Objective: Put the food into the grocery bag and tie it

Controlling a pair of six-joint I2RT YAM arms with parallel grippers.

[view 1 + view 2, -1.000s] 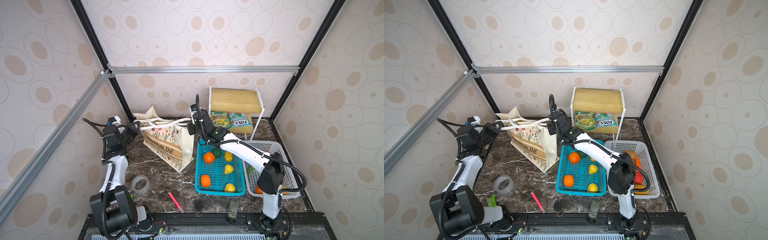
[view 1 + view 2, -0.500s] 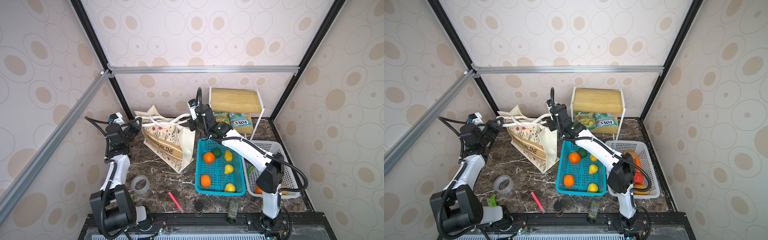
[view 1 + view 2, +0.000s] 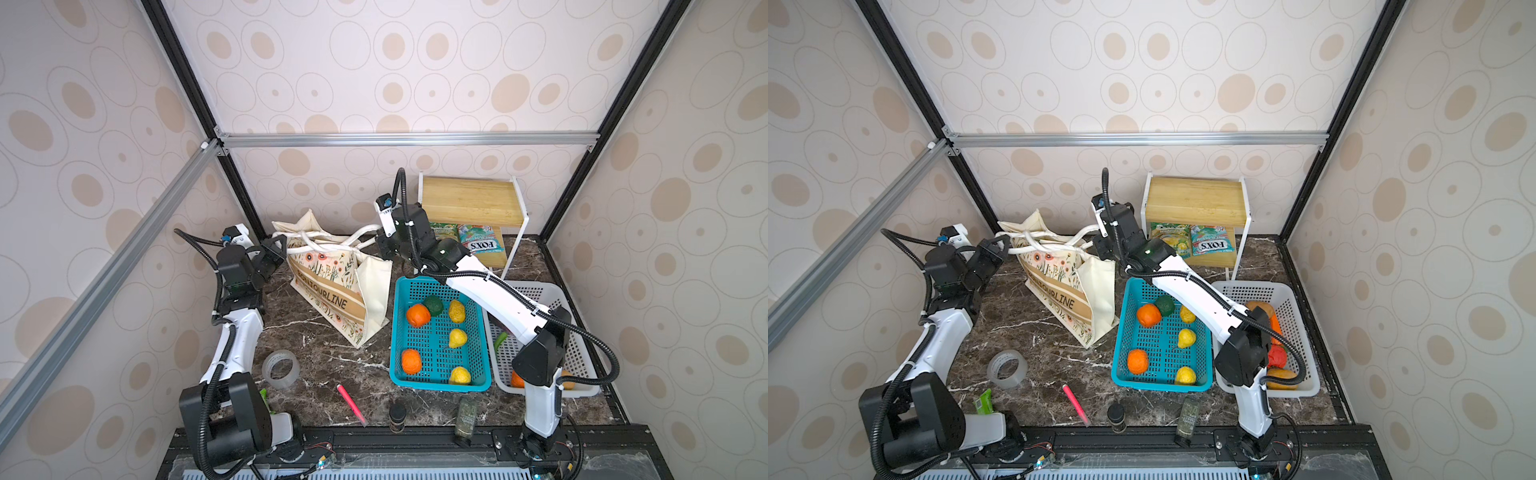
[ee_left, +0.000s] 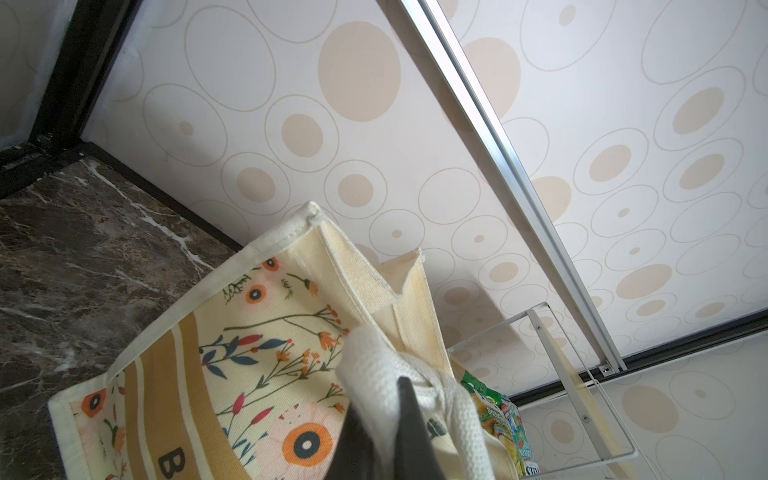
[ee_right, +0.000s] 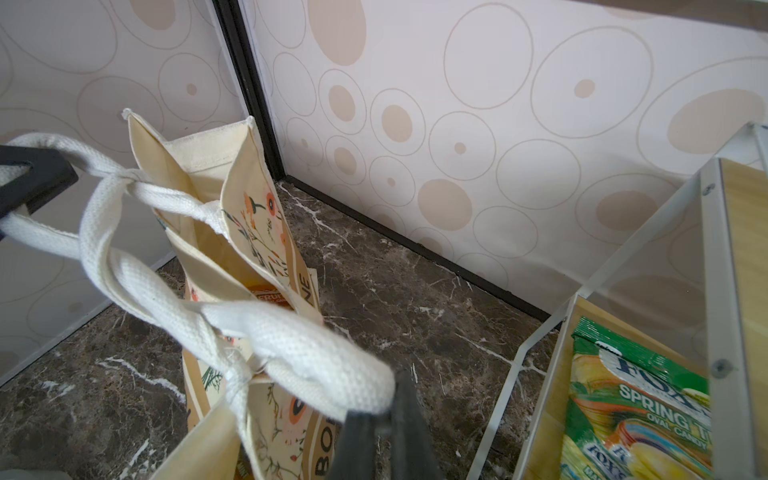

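Grocery bag [image 3: 332, 286], cream canvas, woven white handles [image 5: 137, 286] pinched in left claw [image 3: 284, 243] and right claw [image 3: 381, 245].

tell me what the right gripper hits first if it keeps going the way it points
The right gripper is shut on the white handle; past it, likely the back wall, depth unclear.

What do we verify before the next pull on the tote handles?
1. Left hand shut on a handle: ok.
2. Right hand shut on a handle: ok.
3. Handles crossed between the hands: ok.
4. Knot cinched: not ok, loops hang loose.
5. All food in bag: not ok; packets lie on the shelf, fruit sits in the basket.
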